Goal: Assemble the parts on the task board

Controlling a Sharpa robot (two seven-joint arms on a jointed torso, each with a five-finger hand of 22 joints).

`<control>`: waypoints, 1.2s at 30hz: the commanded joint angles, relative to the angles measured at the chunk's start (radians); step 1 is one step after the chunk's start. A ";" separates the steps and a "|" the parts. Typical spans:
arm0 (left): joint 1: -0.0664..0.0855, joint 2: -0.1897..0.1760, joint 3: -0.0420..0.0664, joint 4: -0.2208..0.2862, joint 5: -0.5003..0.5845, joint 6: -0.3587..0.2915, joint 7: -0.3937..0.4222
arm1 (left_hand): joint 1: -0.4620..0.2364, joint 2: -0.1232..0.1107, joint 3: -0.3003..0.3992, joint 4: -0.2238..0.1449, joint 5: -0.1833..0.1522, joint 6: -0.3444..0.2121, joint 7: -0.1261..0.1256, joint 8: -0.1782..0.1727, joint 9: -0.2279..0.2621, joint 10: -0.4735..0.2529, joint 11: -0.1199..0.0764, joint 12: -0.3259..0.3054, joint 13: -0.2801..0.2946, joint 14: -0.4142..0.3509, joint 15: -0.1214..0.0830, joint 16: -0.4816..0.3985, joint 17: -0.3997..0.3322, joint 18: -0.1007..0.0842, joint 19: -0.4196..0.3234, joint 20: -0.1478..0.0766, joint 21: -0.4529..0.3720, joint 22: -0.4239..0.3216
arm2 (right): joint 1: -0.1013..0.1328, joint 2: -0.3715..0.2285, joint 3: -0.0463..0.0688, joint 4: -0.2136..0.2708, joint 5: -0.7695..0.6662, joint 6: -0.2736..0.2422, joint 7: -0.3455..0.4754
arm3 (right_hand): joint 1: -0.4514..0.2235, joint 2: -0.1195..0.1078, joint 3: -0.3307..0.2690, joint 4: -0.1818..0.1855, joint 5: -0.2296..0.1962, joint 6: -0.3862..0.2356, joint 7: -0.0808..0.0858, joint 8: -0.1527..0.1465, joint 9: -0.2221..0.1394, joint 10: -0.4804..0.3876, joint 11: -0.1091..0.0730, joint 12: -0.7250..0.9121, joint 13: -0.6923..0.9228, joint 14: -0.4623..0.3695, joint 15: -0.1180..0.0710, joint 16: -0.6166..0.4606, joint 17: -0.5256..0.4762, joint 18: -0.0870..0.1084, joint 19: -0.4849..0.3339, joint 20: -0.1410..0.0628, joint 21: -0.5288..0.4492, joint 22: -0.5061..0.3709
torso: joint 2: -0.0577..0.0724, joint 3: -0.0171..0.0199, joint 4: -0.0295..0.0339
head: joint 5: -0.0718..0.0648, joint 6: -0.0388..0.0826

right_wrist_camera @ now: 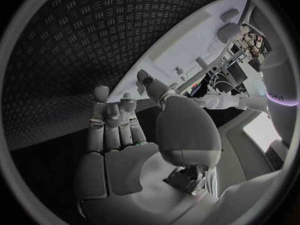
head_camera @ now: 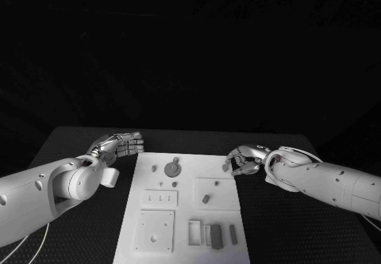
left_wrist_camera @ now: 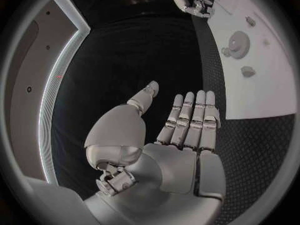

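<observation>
Task board point(head_camera: 184, 220) lengthwise toward robot

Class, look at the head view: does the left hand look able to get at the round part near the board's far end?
Probably yes. The left hand is open and holds nothing, just off the board's far left corner. The round part lies close by, with only a small peg between them.

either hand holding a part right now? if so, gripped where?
Nothing held. Left hand is flat, fingers straight; right hand is curled over the board's edge, holding nothing.
</observation>
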 commanded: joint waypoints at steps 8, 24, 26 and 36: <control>0.000 0.000 0.001 0.001 0.002 0.013 0.010 | -0.002 -0.004 0.000 -0.002 0.001 0.008 0.031 -0.004 -0.002 0.002 0.007 -0.005 -0.001 0.003 0.007 -0.004 -0.001 0.019 0.005 0.003 -0.005 0.001 | -0.001 0.009 0.000 0.006 0.021 0.021 0.015 | -0.012 0.023 -0.005 0.003 0.000 0.010 0.000 0.006 0.003 0.000 0.001 0.004 0.001 0.004 -0.003 0.007 0.001 -0.011 0.001 -0.003 0.006 0.020 | 0.000 -0.0001 0.0004 | -0.002 -0.004; 0.000 0.000 0.001 0.002 0.002 0.015 0.010 | -0.002 -0.004 -0.001 -0.002 0.001 0.008 0.032 -0.004 -0.002 0.002 0.007 -0.005 -0.001 0.002 0.007 -0.004 -0.002 0.019 0.005 0.003 -0.005 0.001 | -0.007 0.028 0.000 -0.005 0.015 0.020 0.014 | -0.017 0.045 -0.002 -0.001 0.000 0.042 0.006 0.024 0.010 0.004 0.006 0.007 0.002 0.007 0.001 0.010 0.001 -0.011 0.003 -0.006 0.009 0.020 | 0.000 -0.0001 0.0011 | -0.001 -0.006; 0.000 0.000 0.001 0.002 0.002 0.014 0.011 | -0.002 -0.004 -0.001 -0.002 0.001 0.008 0.032 -0.004 -0.002 0.002 0.007 -0.005 -0.001 0.002 0.007 -0.004 -0.002 0.019 0.005 0.003 -0.005 0.001 | -0.012 0.033 0.000 -0.011 0.014 0.018 0.015 | -0.017 0.048 -0.002 -0.001 0.000 0.051 0.007 0.028 0.011 0.005 0.007 0.008 0.003 0.008 0.002 0.011 0.001 -0.011 0.004 -0.007 0.010 0.021 | 0.000 -0.0002 0.0012 | -0.001 -0.006; 0.000 0.000 0.001 0.000 0.002 0.015 0.012 | -0.002 -0.004 -0.001 -0.002 0.001 0.007 0.032 -0.004 -0.002 0.002 0.007 -0.005 -0.001 0.003 0.007 -0.005 -0.002 0.019 0.005 0.003 -0.005 0.001 | -0.025 0.045 0.000 -0.021 0.009 0.005 0.014 | -0.017 0.061 -0.002 -0.002 0.000 0.089 0.005 0.046 0.018 0.010 0.005 0.010 0.003 0.012 0.002 0.014 0.000 -0.011 0.007 -0.008 0.014 0.021 | 0.000 0.0013 0.0013 | 0.003 -0.008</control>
